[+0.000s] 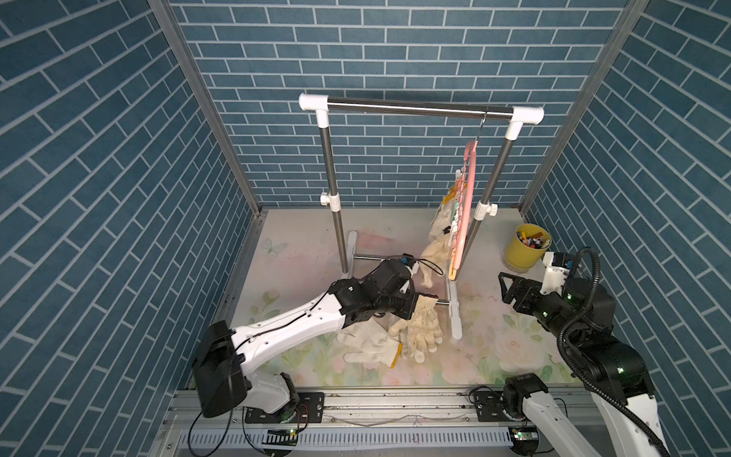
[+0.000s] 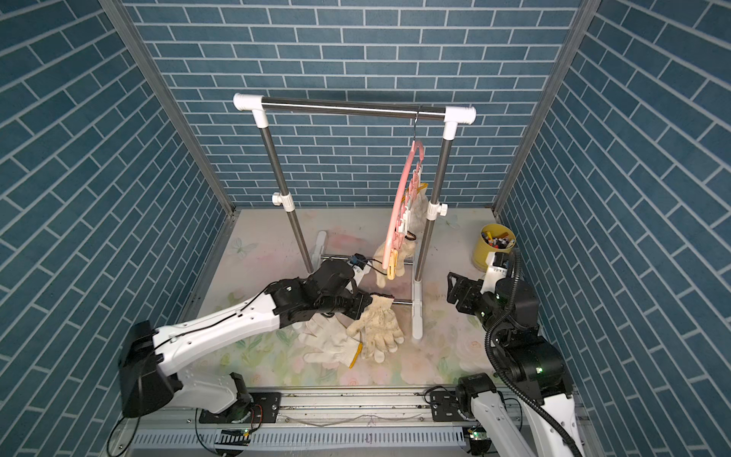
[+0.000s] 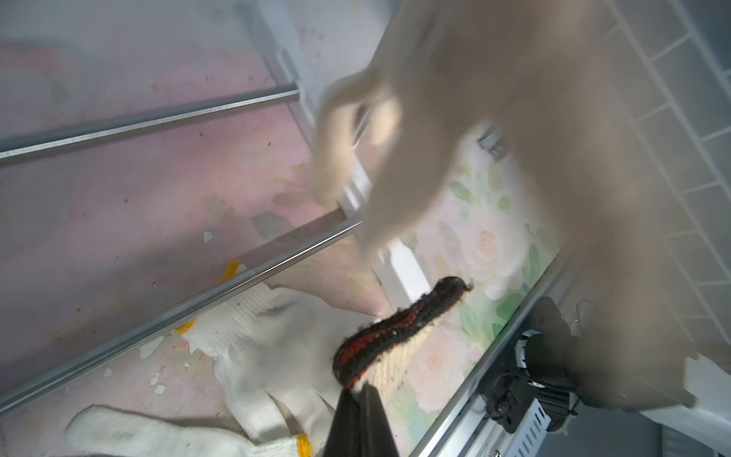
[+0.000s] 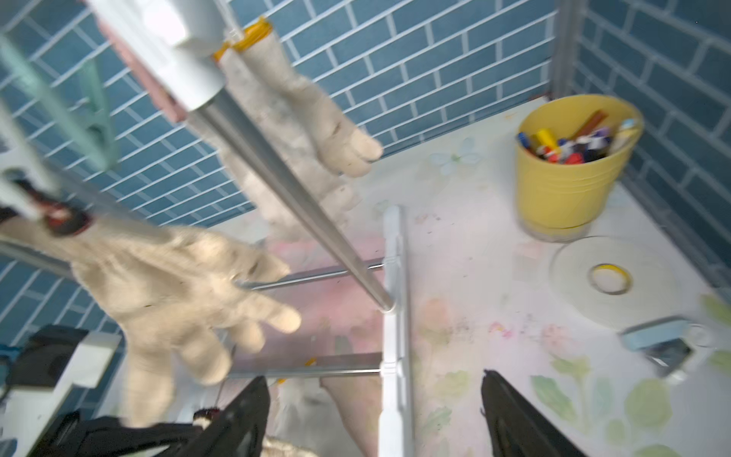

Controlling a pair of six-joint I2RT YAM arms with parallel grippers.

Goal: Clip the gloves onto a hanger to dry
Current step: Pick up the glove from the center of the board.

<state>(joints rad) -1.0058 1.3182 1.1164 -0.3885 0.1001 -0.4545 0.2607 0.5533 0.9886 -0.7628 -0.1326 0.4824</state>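
Note:
My left gripper (image 3: 362,389) is shut on the black-and-red cuff edge of a stained cream glove (image 3: 395,332). In both top views that glove (image 1: 421,326) (image 2: 379,328) has its cuff raised at the left gripper (image 1: 415,302) (image 2: 366,302), and its fingers droop onto a white glove with a yellow cuff (image 1: 370,346) (image 2: 330,344) lying flat. The pink hanger (image 1: 467,198) (image 2: 403,198) hangs at the rack's right end. Clipped cream gloves (image 1: 435,249) (image 4: 170,285) dangle from it. My right gripper (image 1: 504,285) (image 4: 375,382) stands open and empty, right of the rack's foot.
The steel rack (image 1: 419,107) spans the back, and its white foot (image 1: 455,316) and low cross rods lie beside the gloves. A yellow cup of markers (image 1: 524,247) stands at the right wall. A tape roll (image 4: 609,279) lies on the mat by it.

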